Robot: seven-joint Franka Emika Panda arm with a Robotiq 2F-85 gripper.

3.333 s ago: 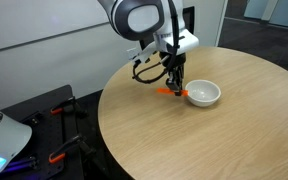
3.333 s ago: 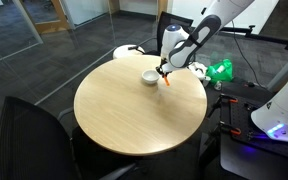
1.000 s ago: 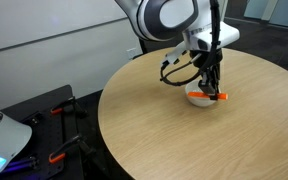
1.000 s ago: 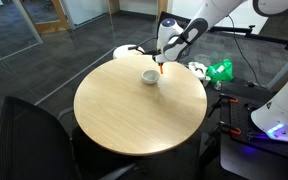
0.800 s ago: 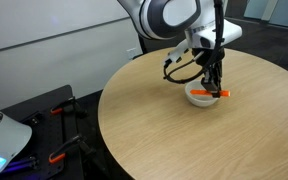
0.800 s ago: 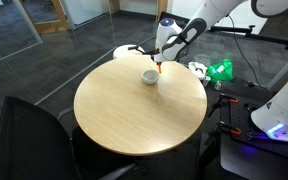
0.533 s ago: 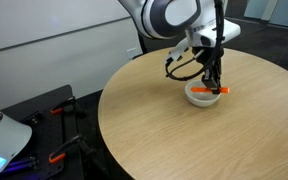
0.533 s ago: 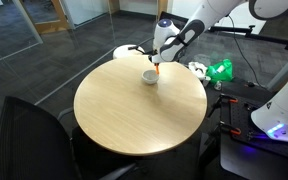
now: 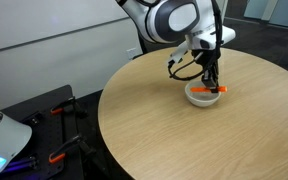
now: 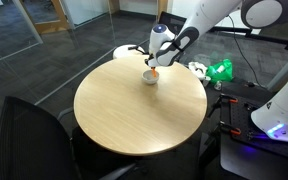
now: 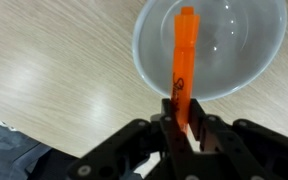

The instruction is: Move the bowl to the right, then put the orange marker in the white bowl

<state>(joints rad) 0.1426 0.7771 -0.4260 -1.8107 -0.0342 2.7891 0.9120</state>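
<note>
The small white bowl sits on the round wooden table in both exterior views; it also shows from above in the wrist view and in an exterior view. My gripper is shut on the orange marker, which sticks out over the bowl's inside. In an exterior view the gripper hangs right over the bowl with the marker lying about level at the rim. The marker shows as a small orange spot in an exterior view.
A green object and a white item lie beyond the table's far edge. A dark chair stands at the near side. Black equipment sits on the floor beside the table.
The gripper has carried the marker sideways, from beside the bowl to over it. The bowl has not moved.
</note>
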